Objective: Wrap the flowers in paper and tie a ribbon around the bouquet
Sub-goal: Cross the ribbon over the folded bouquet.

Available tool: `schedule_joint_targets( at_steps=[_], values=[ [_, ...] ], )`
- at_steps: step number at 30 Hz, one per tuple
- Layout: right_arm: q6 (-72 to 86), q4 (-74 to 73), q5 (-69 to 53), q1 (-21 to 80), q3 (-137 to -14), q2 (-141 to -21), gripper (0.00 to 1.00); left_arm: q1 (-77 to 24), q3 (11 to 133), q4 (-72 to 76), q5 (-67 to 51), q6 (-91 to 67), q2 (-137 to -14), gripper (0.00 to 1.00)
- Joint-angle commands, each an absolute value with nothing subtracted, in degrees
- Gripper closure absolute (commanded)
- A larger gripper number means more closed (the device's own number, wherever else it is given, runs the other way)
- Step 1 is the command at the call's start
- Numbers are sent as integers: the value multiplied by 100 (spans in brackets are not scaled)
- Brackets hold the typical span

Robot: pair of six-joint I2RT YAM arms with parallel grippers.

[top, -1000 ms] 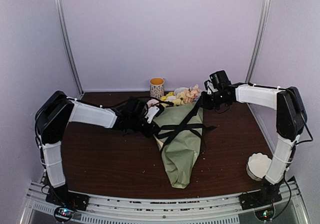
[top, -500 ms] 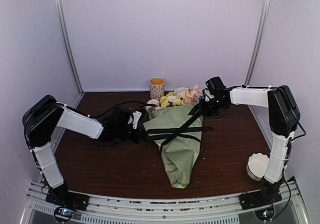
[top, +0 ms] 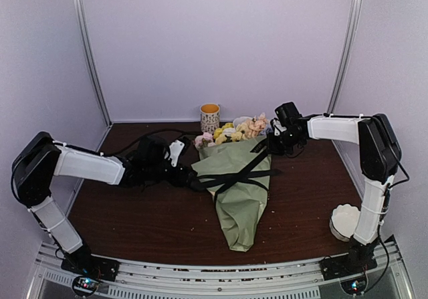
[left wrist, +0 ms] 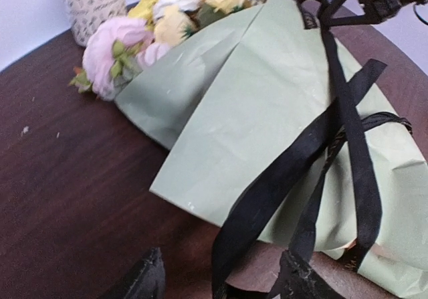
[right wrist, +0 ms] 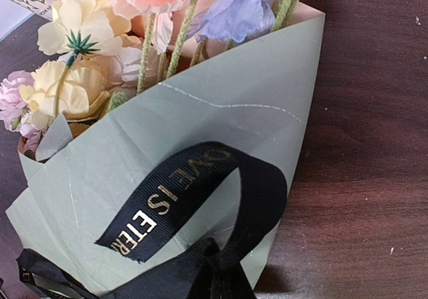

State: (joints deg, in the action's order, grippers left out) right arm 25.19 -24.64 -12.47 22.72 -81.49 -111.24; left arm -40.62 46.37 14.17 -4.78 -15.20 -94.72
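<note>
The flowers (top: 231,130) lie wrapped in the sage-green paper (top: 242,192), a cone with its tip toward the near edge. The black ribbon (top: 241,173) crosses the paper in several bands. My left gripper (top: 194,182) sits at the cone's left edge. In the left wrist view it (left wrist: 224,287) is open, and a slack ribbon (left wrist: 281,178) strand runs down between its fingers (left wrist: 144,282). My right gripper (top: 271,142) is at the cone's upper right. It (right wrist: 221,291) is shut on the bunched ribbon (right wrist: 180,188), whose lettered end loops over the paper (right wrist: 221,91) below the flowers (right wrist: 80,58).
A patterned cup (top: 210,117) with an orange inside stands at the back, just behind the blooms. A small white scalloped stack (top: 346,222) sits at the near right beside the right arm's base. Enclosure walls stand close on both sides.
My left arm has drawn back to the left and its jaws have opened, letting go of the ribbon. The right gripper lowered slightly early on, then stayed shut on its end.
</note>
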Motion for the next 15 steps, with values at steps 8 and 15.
schedule_joint_targets(
  at_steps=[8, 15],
  values=[
    [2470, -2581, -1293, 2231, -8446, -11011, 100, -4703, 8469, -2336, -2566, 2158, -11311, 33],
    [2499, -2593, -1362, 2231, -8429, -10935, 100, -4704, 9084, -2977, -2224, 2329, -12040, 27]
  ],
)
